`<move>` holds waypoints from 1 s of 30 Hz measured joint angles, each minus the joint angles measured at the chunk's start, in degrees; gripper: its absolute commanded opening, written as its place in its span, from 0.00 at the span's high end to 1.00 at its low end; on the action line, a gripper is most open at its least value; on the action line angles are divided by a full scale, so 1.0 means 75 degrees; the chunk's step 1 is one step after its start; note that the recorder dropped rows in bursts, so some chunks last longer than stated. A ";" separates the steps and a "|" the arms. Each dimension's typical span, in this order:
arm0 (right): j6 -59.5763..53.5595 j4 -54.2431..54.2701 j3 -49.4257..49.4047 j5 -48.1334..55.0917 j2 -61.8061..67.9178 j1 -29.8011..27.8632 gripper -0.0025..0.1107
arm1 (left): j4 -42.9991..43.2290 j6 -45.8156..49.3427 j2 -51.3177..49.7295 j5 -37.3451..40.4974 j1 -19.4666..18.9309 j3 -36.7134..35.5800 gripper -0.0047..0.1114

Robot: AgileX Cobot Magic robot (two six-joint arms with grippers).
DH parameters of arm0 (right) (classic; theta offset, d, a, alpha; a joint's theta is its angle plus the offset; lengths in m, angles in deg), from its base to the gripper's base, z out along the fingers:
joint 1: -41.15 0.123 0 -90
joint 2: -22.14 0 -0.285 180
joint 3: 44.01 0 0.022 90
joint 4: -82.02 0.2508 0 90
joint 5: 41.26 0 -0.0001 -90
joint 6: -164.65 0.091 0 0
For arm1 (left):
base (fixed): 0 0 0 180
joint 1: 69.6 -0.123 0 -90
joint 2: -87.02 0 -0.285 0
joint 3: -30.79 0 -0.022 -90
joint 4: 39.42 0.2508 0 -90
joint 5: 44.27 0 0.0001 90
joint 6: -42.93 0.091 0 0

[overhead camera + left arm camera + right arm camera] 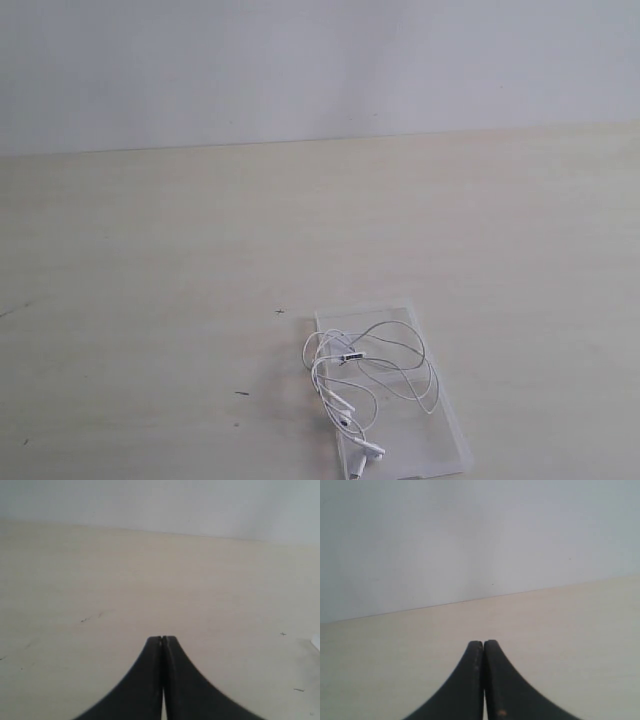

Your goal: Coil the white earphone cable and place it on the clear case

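toward the near right of the pale beige matte worktop (150, 300), the exterior view shows a flat, rectangular clear case (445, 435) of transparent plastic, its long side running from far to near and its near end close to the picture's lower edge. on it lies the thin white earphone cable (400, 345), in loose, tangled loops, not a tight coil. most of the loops rest on the case's far half. one loop bulges past the case's left edge onto the worktop. the small inline remote (352, 356) sits near the middle of the tangle, and the two white earbuds (375, 450) lie toward the near left side of the case.

only this view shows the case and cable clearly. the left wrist view shows the left end effector (163, 639), its black fingers pressed together with nothing between them, above bare worktop. a pale corner (316, 642) at that picture's edge is too cropped to identify. the right wrist view shows the right end effector (483, 642), its fingers likewise pressed together and holding nothing, facing the plain grey-white wall (470, 540) where it meets the worktop's far edge.

left of the case and beyond it the worktop runs open to the wall, with only a few tiny dark marks (280, 312).
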 measured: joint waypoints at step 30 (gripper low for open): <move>0.0000 0.0000 0.0000 0.0000 0.0000 0.0000 0.98 | 0.0062 0.0031 0.0000 0.0095 -0.1186 0.0000 0.96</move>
